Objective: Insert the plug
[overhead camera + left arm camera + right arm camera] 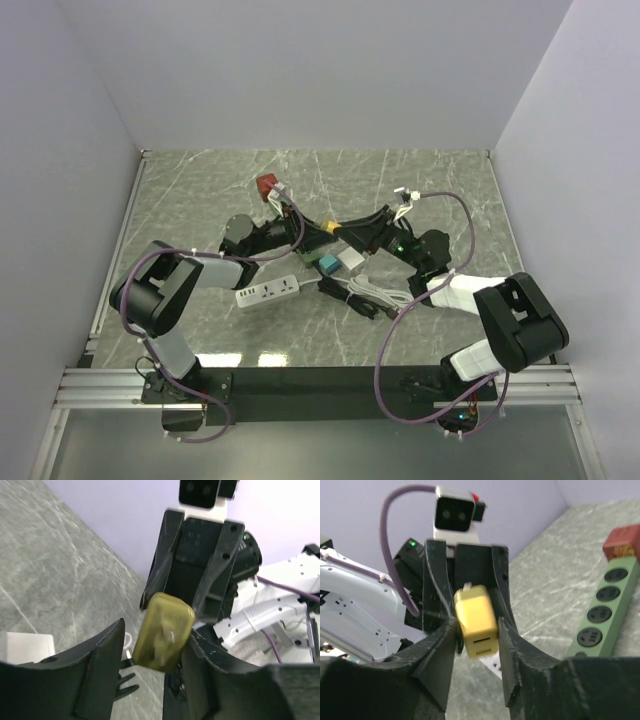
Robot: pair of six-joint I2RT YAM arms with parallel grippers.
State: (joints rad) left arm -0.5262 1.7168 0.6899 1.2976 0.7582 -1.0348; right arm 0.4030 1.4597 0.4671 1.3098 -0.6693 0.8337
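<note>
Bright, even, diffuse overhead light; shadows soft and faint. White glare patches on marble table [440, 190] at near edge. Top view sharp, slight bend at edges. Left wrist: yellow plug [164, 631] smeared, left gripper fingers [100, 675] out of focus. Right wrist: plug sharper, right gripper fingers [440, 670] soft.

A grey-green marbled table [200, 190] is boxed by plain pale lilac walls [320, 70] on three sides; light glares off its near edge.
</note>
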